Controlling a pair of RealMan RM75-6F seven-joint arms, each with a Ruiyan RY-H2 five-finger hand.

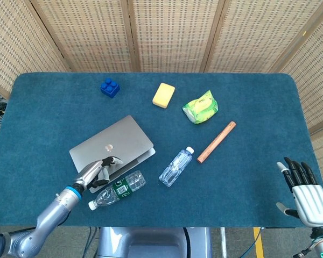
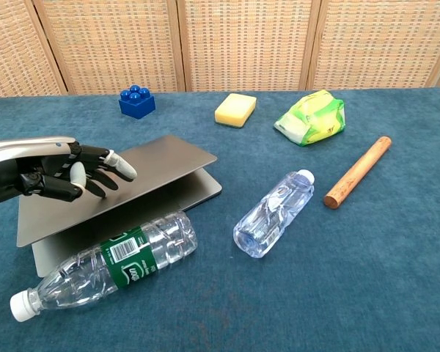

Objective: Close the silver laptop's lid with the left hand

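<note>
On the blue table (image 1: 247, 177), left hand (image 2: 55, 176) fingers (image 2: 121, 169) press the laptop lid (image 2: 139, 176).

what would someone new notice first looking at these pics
Most striking is the silver laptop at the table's near left, its lid nearly shut, with the left hand resting on top of the lid. Right in front of it lies a clear water bottle with a green label, and the right hand hangs open at the table's far right edge.

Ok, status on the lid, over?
Left hand pressing on silver laptop's lid, nearly shut, small gap left. Right hand open, idle. Green-label bottle lies against the laptop's front edge.
</note>
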